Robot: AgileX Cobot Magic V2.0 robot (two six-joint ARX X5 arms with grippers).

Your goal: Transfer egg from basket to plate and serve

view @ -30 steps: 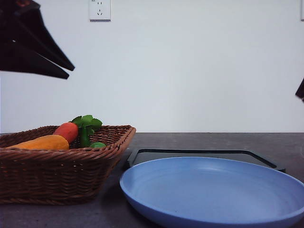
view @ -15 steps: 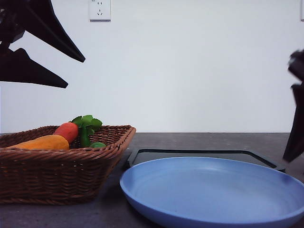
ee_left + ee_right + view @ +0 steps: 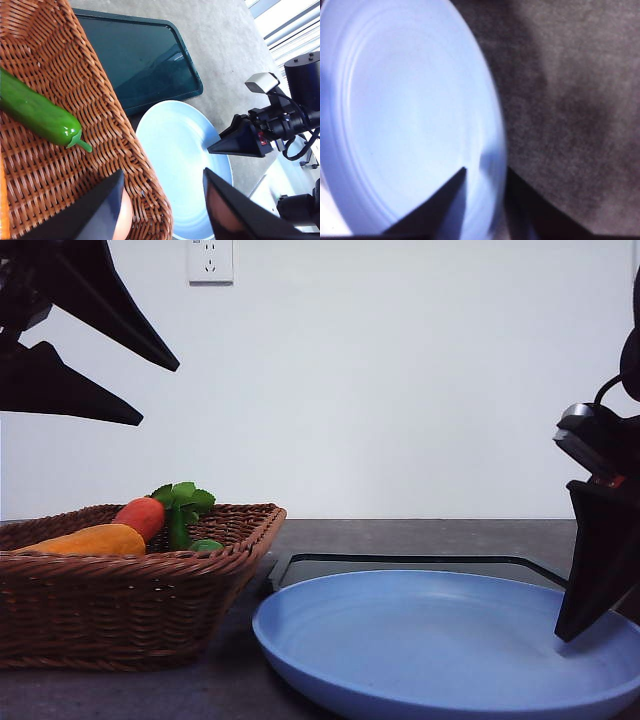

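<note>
Egg (image 3: 123,218): pinkish-brown, in the wicker basket (image 3: 75,100) by its near wall, mostly hidden behind a left finger; long axis cannot be told. Green pepper (image 3: 37,114): lies in the basket, stem tip toward the plate (image 3: 175,160). Left gripper (image 3: 162,210): above the basket, fingers spread wide, holding nothing. Plate: light blue, bare, on the grey surface (image 3: 420,535) beside the basket, in front of a black tray (image 3: 135,60). Right gripper (image 3: 485,185): fingers parted, straddling the plate's rim, not clamped.
</note>
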